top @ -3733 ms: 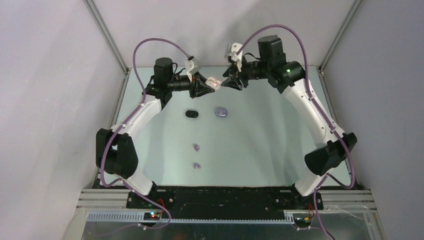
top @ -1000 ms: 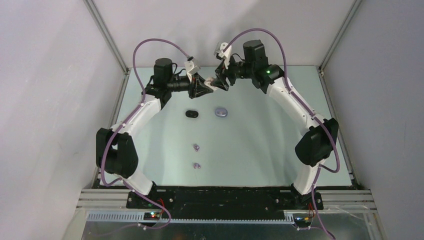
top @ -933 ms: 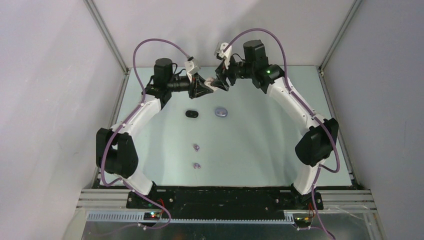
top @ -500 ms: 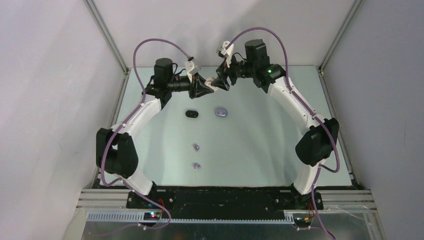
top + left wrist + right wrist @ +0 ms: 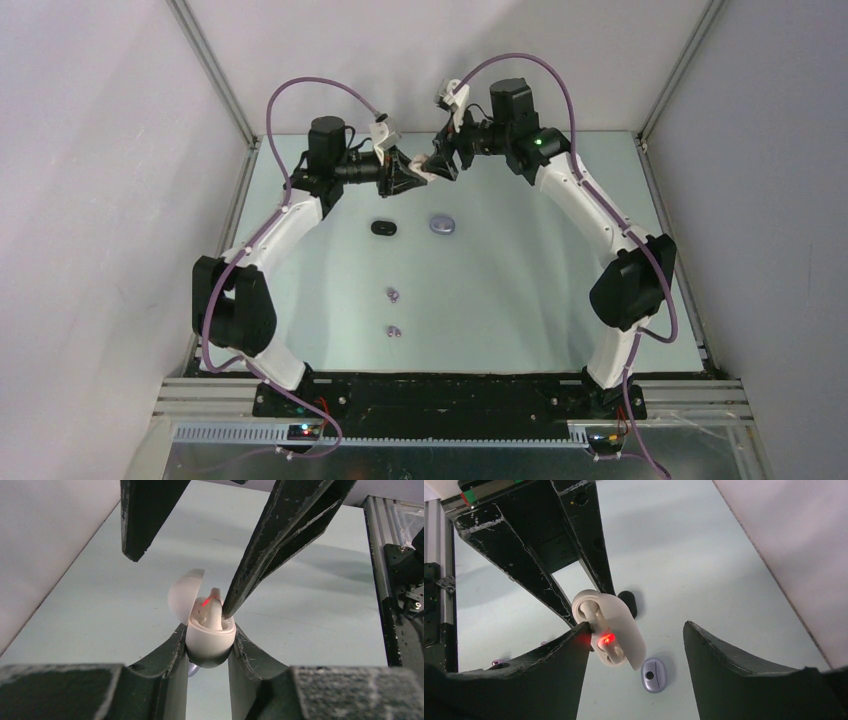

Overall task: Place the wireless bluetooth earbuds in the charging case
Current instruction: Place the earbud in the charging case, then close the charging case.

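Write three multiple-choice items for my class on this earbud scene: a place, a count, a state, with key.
1. How many lavender earbuds lie on the table? A none B two C six
2. Where is the white case? A on the table B out of view C in the left hand
3. The white case's lid is: A open B shut C missing
Key: B, two lie mid-table; C, that hand clamps it; A, the lid stands raised.
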